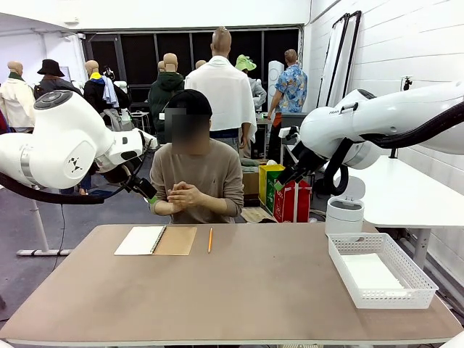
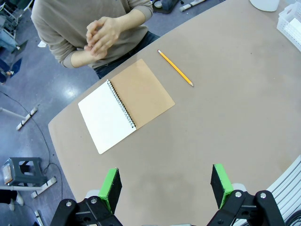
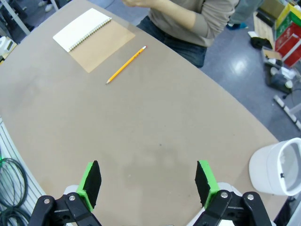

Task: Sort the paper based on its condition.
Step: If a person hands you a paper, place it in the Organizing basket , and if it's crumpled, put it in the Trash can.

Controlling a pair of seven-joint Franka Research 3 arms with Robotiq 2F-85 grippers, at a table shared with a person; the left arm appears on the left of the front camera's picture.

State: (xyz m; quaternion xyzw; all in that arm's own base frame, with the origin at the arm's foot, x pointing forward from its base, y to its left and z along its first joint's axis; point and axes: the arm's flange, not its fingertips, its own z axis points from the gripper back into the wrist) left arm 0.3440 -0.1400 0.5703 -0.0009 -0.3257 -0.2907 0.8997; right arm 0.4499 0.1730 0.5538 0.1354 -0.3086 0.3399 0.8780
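Paper (image 1: 370,273) lies flat in the basket (image 1: 424,284) (long axis away from the robot); both jaws spread.

Cut off at the edges
Basket (image 2: 291,21) clipped right of the pencil (image 2: 175,68); bin (image 3: 278,167) cut by the frame's right edge.

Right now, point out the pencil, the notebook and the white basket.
pencil (image 2: 175,68): left wrist view, middle of its yellow shaft.
notebook (image 2: 142,92): left wrist view, brown kraft cover.
white basket (image 1: 418,275): front view, its right mesh wall.
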